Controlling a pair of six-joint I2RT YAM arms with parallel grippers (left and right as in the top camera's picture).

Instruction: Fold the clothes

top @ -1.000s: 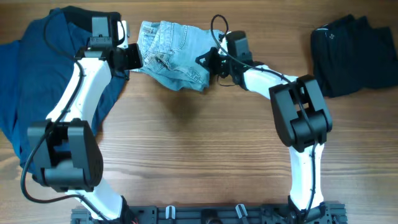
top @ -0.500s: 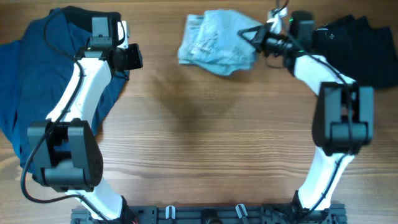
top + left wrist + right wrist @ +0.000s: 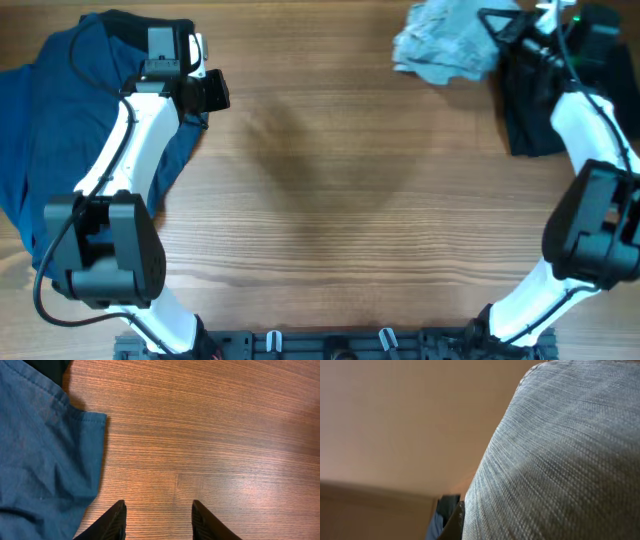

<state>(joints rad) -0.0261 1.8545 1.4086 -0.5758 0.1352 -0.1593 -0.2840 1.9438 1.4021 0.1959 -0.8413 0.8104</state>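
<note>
Denim shorts (image 3: 445, 45) are sitting in a crumpled, pale blue bunch just beside the black garment (image 3: 525, 110), on its left side and level with its far end. Whether the bunch is resting on the wooden table (image 3: 320, 200) or hanging clear of it cannot be told from overhead. The right gripper (image 3: 488, 20) is reaching over the far left corner of the black garment and is pinching the shorts at the edge nearest that garment. In the right wrist view the faded weave (image 3: 560, 460) is filling most of the frame, so close that the jaws themselves are mostly hidden.

The left gripper (image 3: 160, 522) is hovering well apart from the black garment, across the table from it, with its two dark fingers partly open and nothing between them, only bare wood below. A dark blue garment (image 3: 40, 450) is lying just beside that gripper, on the side away from the black garment, its hemmed corner (image 3: 95, 417) flat on the wood.
</note>
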